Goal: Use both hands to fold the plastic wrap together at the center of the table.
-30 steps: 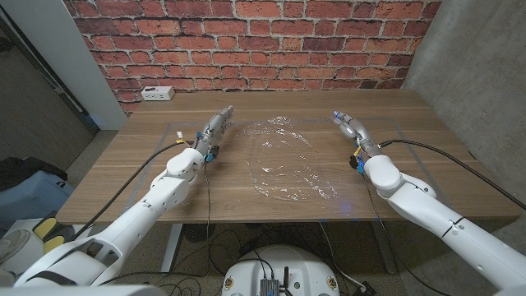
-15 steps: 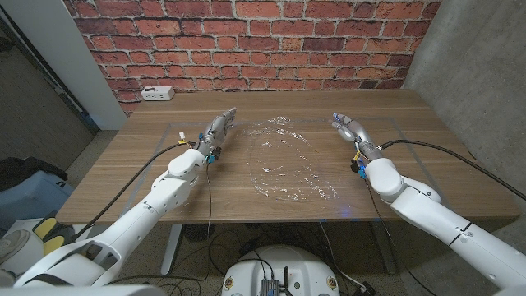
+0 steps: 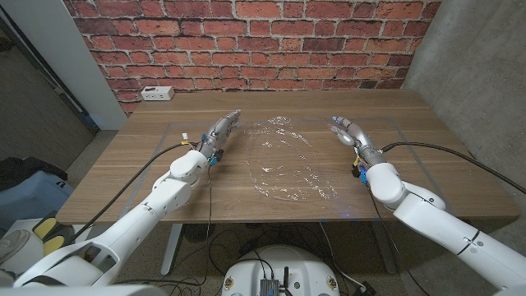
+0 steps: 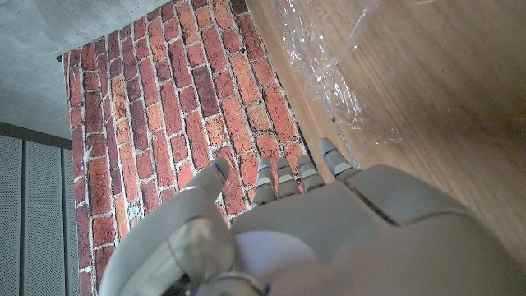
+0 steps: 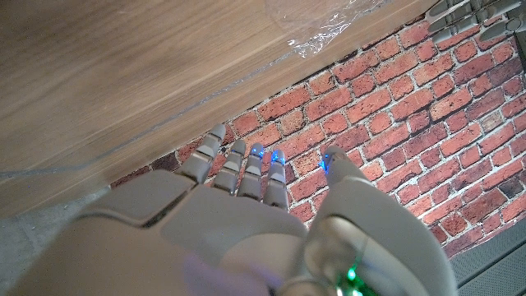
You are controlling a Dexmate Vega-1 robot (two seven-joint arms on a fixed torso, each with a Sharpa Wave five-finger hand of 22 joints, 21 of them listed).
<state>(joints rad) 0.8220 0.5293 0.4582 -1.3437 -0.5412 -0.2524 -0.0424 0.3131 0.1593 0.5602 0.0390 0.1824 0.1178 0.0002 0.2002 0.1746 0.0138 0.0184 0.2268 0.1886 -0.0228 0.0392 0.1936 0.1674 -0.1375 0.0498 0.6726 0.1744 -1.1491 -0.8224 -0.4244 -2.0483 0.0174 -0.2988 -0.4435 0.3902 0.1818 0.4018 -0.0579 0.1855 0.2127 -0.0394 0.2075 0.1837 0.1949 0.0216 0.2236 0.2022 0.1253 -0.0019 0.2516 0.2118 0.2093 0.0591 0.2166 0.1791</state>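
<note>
On the tabletop's middle, slightly toward the near edge, the plastic wrap (image 3: 288,160) lies spread out and crinkled, unfolded, running from near the far edge down toward the near edge. Change over the last second: both arms have crept inward. The left hand (image 3: 223,128) has slid a little toward the wrap's left border; the right hand (image 3: 348,130) has moved in from the right edge toward the wrap's right border. The wrap itself has not shifted, so no contact has moved it yet. Reading: this is the approach phase for a two-sided grab, fold not started. Left hand: fingers (image 4: 279,177) extended and close together, nothing between them, thumb apart from them; in the left wrist view the fingertips sit just beside the wrap's crinkled border (image 4: 345,107), and contact cannot be confirmed. Right hand: fingers (image 5: 246,168) straight and slightly fanned, thumb out, holding nothing; in the right wrist view a stretch of bare wood lies between the fingertips and the wrap's border (image 5: 325,25), so it is near but apart. The left hand's fingertips (image 5: 472,16) show at that view's far corner. Next likely needs each hand to get fingers under a border, which is thin, clingy film lying flat on wood, so pinches may slip.
</note>
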